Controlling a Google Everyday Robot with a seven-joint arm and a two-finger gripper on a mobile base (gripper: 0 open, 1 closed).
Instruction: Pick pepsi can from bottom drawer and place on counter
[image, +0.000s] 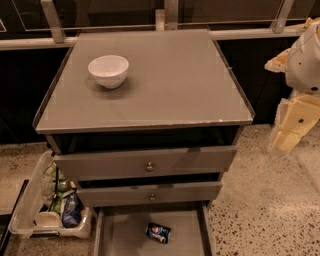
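The near end of the bottom drawer (125, 237) is cut off by the frame edge, so I only see its far part: a shallow grey tray with a flat floor and low side walls, pulled out under the cabinet. My arm is cropped at the right edge too. Only a rounded white shell and some blocky cream pieces show. The gripper (292, 125) is the cream bit hanging right of the cabinet, about level with the counter's front edge. Honestly I can't tell if it's spread or closed. It's clear of the cabinet and well apart from the can.

The pepsi can (158, 233) lies on its side at a slant about mid-drawer. It's dark blue metal with a silver end, and the logo is too blurry to read.

The counter (175, 85) is a glossy grey square slab with a thin raised rim. A round white bowl (108, 70) sits upright on its far left part. Below it are two flat grey drawer fronts (190, 161), each with a small round knob, both slightly open with dark gaps above them.

On the left, on the speckled floor (265, 200), there's a clear plastic bin (25, 210) holding a crinkly blue bag (72, 210) and other stuff I can't make out.
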